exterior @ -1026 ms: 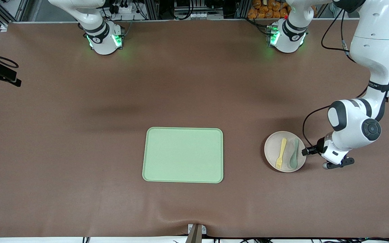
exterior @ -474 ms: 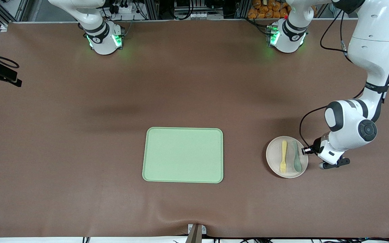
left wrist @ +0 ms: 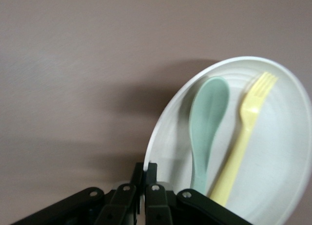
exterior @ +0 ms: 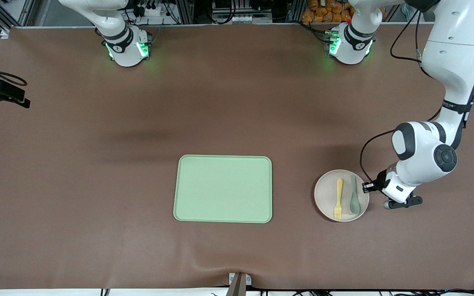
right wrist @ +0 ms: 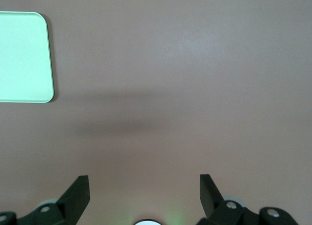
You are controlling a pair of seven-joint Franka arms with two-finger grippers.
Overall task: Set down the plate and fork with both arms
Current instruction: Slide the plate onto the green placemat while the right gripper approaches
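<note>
The plate (exterior: pixel 341 195) has been lifted toward the tray (exterior: pixel 223 188), left hand (left wrist: pixel 144 186) pinching its rim. In it lie the yellow fork (exterior: pixel 338 199) and a grey-green spoon (exterior: pixel 354 195). The right hand (right wrist: pixel 144 192) waits, spread, above the brown desk (exterior: pixel 97 164).

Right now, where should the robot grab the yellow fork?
Probably by its handle. The fork lies flat in the plate, tines toward the front camera, close beside the spoon. Coming straight down over the handle end, fingers straddling it, looks best, though the spoon leaves little room.
</note>
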